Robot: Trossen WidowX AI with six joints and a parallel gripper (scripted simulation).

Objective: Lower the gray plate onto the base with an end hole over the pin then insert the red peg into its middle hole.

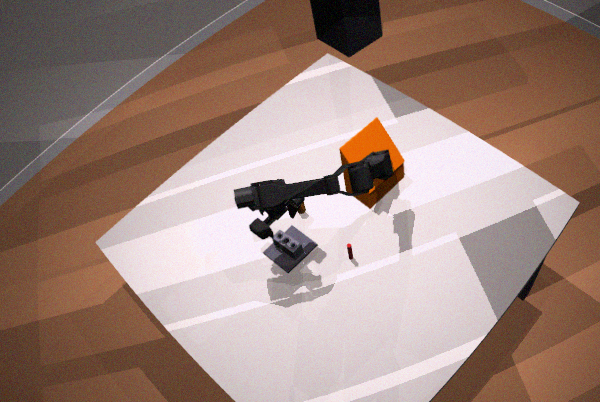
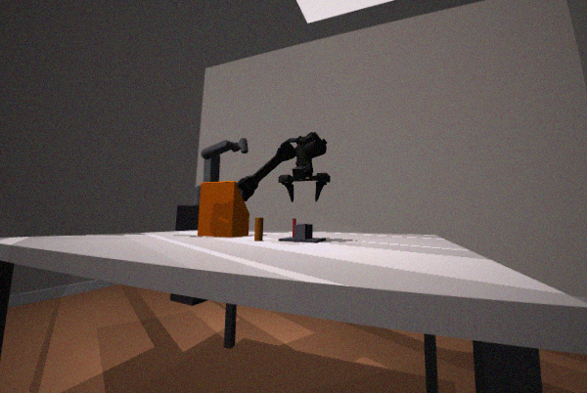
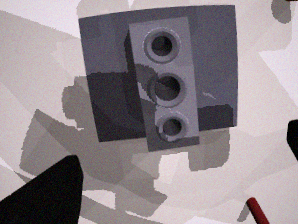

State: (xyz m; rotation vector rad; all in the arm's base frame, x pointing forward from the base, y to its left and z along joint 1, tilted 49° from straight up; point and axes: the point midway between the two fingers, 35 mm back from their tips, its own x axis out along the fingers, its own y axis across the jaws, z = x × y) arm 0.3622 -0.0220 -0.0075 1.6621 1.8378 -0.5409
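- My pincer [image 1: 281, 222] [image 2: 304, 201] [image 3: 190, 149] is wide open, nothing gripped; fingers point down, well above the desk [image 1: 350, 352] [image 2: 293, 295] [image 3: 30, 75].
- Below it, the gray plate [image 1: 287, 241] [image 2: 304, 231] [image 3: 175, 65] is on the base [image 1: 274, 256] [image 2: 315, 240] [image 3: 215, 50]; a chunky bar, three round holes in a row facing up.
- Plate looks level in the exterior view, with one end overhanging the base edge in the wrist view. Can't tell if an end hole is on the pin; hole insides too dark.
- Middle hole has no red peg in it.
- Red peg [image 1: 350, 252] [image 2: 293, 228] [image 3: 257, 212] stands upright on the desk, near the base but apart from it; lower right corner of my wrist view, partly cut off.
- Orange-brown cylinder [image 1: 302, 208] [image 2: 258, 229] upright on the desk, near the base, on the orange block's side; partly hidden by my arm [image 1: 305, 189] [image 2: 266, 168] from the top.
- Orange block [image 1: 370, 139] [image 2: 217, 207] is farther off, on the desk; my arm reaches out from beside it.
- Behind the block in the exterior view, a gray jointed arm shape [image 2: 211, 168].
- Gray wall [image 2: 416, 124] farthest back.
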